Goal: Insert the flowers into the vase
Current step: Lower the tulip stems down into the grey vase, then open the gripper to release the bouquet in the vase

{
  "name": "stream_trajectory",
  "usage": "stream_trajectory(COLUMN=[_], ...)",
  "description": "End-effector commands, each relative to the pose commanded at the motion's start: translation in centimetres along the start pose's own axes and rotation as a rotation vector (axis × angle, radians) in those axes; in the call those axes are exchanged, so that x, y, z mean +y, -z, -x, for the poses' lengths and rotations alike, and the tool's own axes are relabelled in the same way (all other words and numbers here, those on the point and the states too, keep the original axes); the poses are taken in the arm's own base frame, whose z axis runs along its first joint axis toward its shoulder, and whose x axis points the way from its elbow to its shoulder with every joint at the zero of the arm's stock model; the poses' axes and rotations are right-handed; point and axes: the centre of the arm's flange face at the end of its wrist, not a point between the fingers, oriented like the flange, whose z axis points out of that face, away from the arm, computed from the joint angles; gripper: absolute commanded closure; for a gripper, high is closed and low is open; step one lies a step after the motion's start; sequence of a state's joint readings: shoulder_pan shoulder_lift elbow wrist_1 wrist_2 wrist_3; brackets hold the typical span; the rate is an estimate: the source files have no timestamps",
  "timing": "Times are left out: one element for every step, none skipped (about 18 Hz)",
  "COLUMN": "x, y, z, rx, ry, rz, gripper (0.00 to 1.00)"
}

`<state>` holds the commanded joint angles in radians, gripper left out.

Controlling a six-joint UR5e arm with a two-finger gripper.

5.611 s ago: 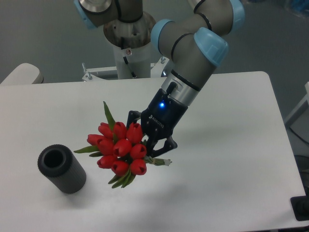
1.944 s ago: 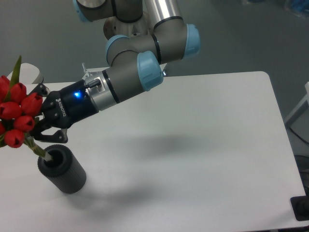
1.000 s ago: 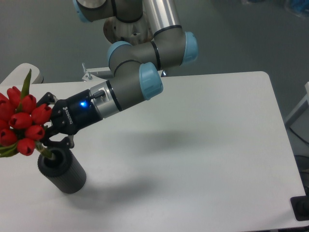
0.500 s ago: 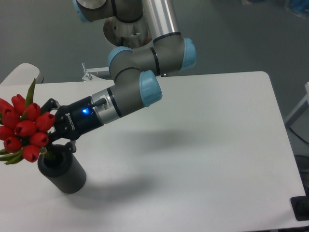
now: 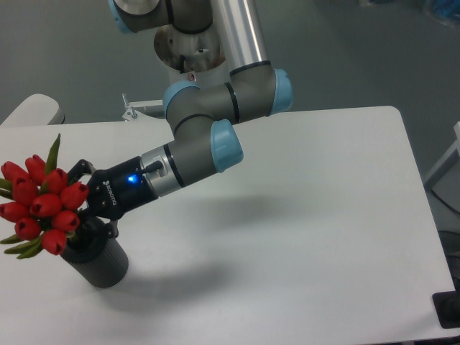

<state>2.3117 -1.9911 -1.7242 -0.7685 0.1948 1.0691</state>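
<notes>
The black two-finger gripper (image 5: 85,207) clasped the bunch of red tulip buds (image 5: 41,205), stems seemingly inside the dark grey matte cylinder vase (image 5: 97,257); blooms leaned left, release apparently left.

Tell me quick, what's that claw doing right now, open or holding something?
Gripper: closed on the stems of the flowers, holding the bunch tilted over the top of the vase.
</notes>
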Motion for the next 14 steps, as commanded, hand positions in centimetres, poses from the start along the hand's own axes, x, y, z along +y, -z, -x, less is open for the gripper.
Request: stream_trajectory(x=[0.4, 0.6, 0.9, 1.1, 1.5, 2.0, 2.4, 2.8, 3.1, 3.5, 3.8, 4.0, 4.1, 4.2], y=[-0.1, -0.1, -0.2, -0.1, -0.2, -0.3, -0.3, 0.0, 0.2, 0.1, 0.1, 0.4, 0.5, 0.4], z=[0.2, 0.3, 0.4, 0.5, 0.5, 0.4, 0.4, 0.5, 0.6, 0.6, 0.5, 0.6, 0.6, 0.6], rx=[0.001, 0.001, 0.003, 0.002, 0.003, 0.004, 0.004, 0.000, -0.002, -0.001, -0.001, -0.004, -0.006, -0.005], ry=[0.003, -0.002, -0.002, 0.001, 0.006, 0.013, 0.012, 0.005, -0.002, 0.002, 0.009, 0.011, 0.013, 0.016], rz=[0.001, 0.002, 0.002, 0.003, 0.004, 0.006, 0.006, 0.005, 0.005, 0.006, 0.006, 0.004, 0.005, 0.005], gripper=[0.67, 0.67, 0.66, 0.66, 0.66, 0.66, 0.66, 0.65, 0.63, 0.62, 0.62, 0.61, 0.58, 0.54])
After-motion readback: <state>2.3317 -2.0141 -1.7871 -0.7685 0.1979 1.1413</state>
